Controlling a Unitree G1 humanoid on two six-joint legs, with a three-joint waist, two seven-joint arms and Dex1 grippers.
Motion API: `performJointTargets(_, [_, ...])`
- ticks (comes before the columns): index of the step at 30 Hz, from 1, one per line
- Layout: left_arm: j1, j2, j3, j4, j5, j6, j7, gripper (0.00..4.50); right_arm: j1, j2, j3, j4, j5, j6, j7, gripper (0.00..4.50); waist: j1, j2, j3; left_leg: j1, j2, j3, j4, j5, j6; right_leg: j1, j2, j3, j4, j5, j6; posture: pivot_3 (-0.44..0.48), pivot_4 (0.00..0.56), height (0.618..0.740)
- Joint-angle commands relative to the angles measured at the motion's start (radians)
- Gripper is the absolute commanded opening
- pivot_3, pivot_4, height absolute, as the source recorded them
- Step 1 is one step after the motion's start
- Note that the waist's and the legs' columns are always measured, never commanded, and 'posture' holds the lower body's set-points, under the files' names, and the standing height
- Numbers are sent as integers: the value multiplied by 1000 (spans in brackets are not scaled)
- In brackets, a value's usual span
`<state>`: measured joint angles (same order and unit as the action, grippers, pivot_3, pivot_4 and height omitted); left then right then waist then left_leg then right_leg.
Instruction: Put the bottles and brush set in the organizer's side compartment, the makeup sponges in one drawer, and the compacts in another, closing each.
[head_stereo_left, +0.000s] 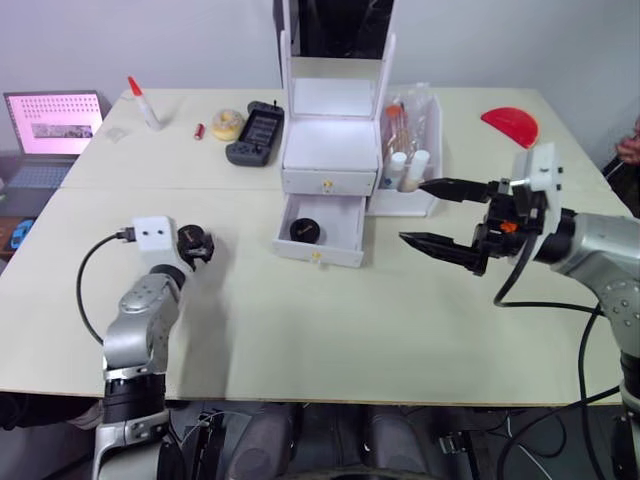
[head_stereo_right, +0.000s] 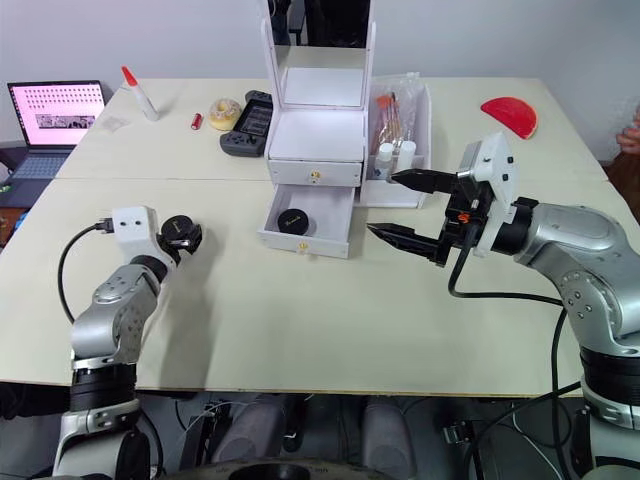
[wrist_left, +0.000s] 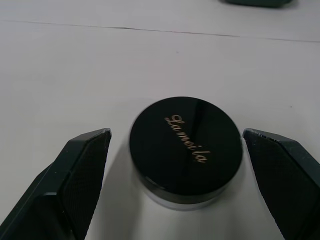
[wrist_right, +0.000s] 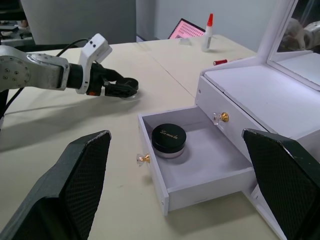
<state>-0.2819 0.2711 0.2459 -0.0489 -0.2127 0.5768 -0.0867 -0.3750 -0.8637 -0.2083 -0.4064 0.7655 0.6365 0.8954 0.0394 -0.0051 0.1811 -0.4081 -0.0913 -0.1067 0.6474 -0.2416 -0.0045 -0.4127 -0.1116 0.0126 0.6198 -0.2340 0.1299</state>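
Black glossy lid, clear base: that's the compact (wrist_left: 186, 150) sitting on the table (head_stereo_left: 300, 330) well off to the left of the organizer (head_stereo_left: 330, 150). The left gripper (wrist_left: 175, 165) has its fingers spread on both sides of it, not touching yet as far as the left wrist view shows, so nothing is held.

Handling-wise I'd guess it's light and rigid, a little hard plastic puck. The lid looks slick, so pinching high on the shiny top edge seems risky. Better to close on the round side wall, low and centred, so it doesn't squirt out sideways. It won't squash, but a drop could crack it or pop the lid.

Over on the other side, the right gripper (head_stereo_left: 436, 214) hangs wide open with nothing in it, near the front right of the organizer. The lower drawer (wrist_right: 200, 165) is pulled out and already has another compact (wrist_right: 169, 140) inside, with plenty of room beside it. The upper drawer (head_stereo_left: 328, 182) looks shut, and the bottles (head_stereo_left: 408, 168) and brush set (head_stereo_left: 397, 122) stand in the side compartment (head_stereo_left: 425, 195).
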Motion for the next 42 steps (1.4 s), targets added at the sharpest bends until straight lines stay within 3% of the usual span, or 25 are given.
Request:
performJointTargets(1, [-23,19,-16,15,28,-40,-7,4457,-13,1,-29,-29,14,-3,-10,4500,0,0,0,0,0,0,0,0,0,0,0,0,0,0,0,0,150,738])
performJointTargets(15, [-56,35,-27,69,44,-18,-1,4457,17,-2,-52,-57,28,10,-28,4500,-1,0,0,0,0,0,0,0,0,0,0,0,0,0,0,0,150,738])
performJointTargets(18, [-61,37,-27,66,43,-16,-3,3665,20,-1,-54,-59,30,10,-31,4500,-1,0,0,0,0,0,0,0,0,0,0,0,0,0,0,0,150,738])
performJointTargets(20, [-61,38,-27,62,41,-14,-5,2724,22,-1,-55,-60,31,10,-32,4500,-1,0,0,0,0,0,0,0,0,0,0,0,0,0,0,0,150,738])
performJointTargets(30, [-70,66,-10,6,26,-17,-28,2704,35,-8,-64,-62,31,13,-30,4500,-1,0,0,0,0,0,0,0,0,0,0,0,0,0,0,0,150,738])
performJointTargets(34, [-114,139,-48,-54,-42,-42,-210,2704,50,-16,-76,-66,29,18,-35,4500,0,0,0,0,0,0,0,0,0,-1,0,0,0,0,0,0,150,738])
performJointTargets(39, [-201,228,-122,-138,-264,-2,-614,2704,77,-20,-90,-76,23,22,-41,4500,-1,0,0,-1,0,0,0,0,0,0,-1,0,-1,0,0,0,150,738])
performJointTargets(42, [-287,279,-223,-100,-335,16,-868,2704,96,-29,-114,-79,19,22,-44,4500,-3,0,0,-1,0,0,0,0,0,0,0,0,-1,0,0,0,150,738])
